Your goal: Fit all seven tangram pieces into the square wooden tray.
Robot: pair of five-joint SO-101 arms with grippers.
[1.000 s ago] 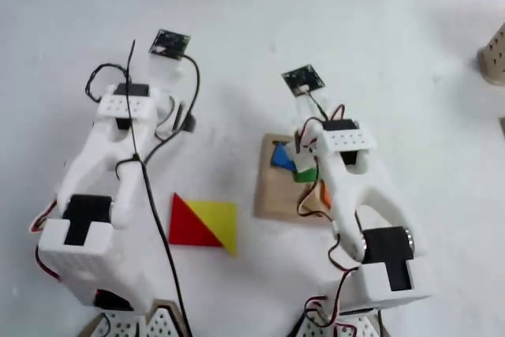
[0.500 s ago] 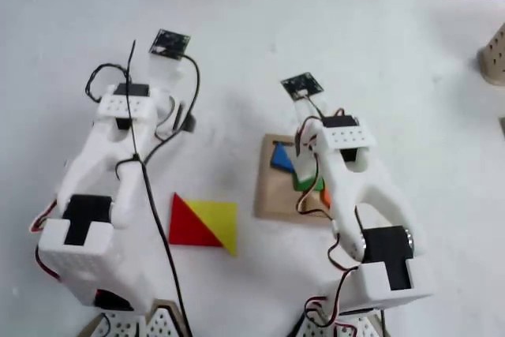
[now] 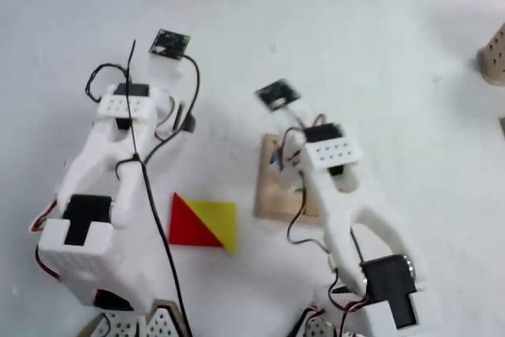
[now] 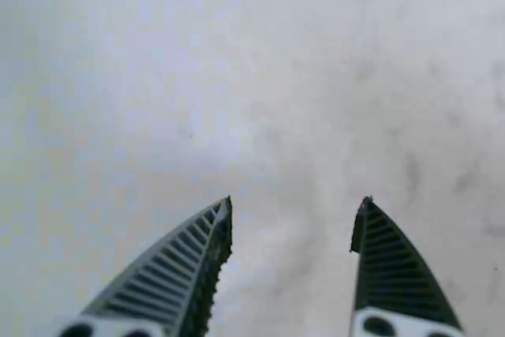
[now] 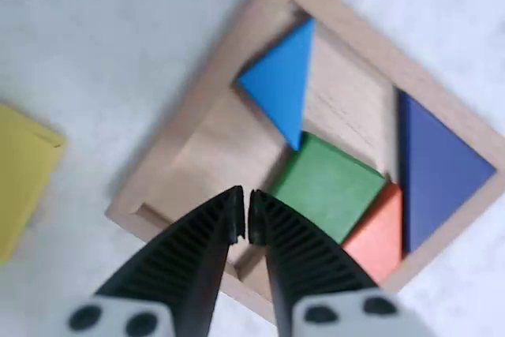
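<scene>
White tabletop; tray part filled, two pieces outside.
Wooden tray sits at frame centre under the right end effector, which is clenched on nothing above the tray's bare corner, probably pinched so it can nudge pieces flush. Light blue triangle, green square, orange piece and dark blue triangle lie inside. Red triangle and yellow triangle lie touching, lower left of centre. Left end effector hangs released over bare tabletop.

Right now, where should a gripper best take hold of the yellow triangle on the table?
From above, probably at its square corner nearest the tray: the yellow triangle lies flat with its long side against the red triangle, so only the two short edges are free.
</scene>
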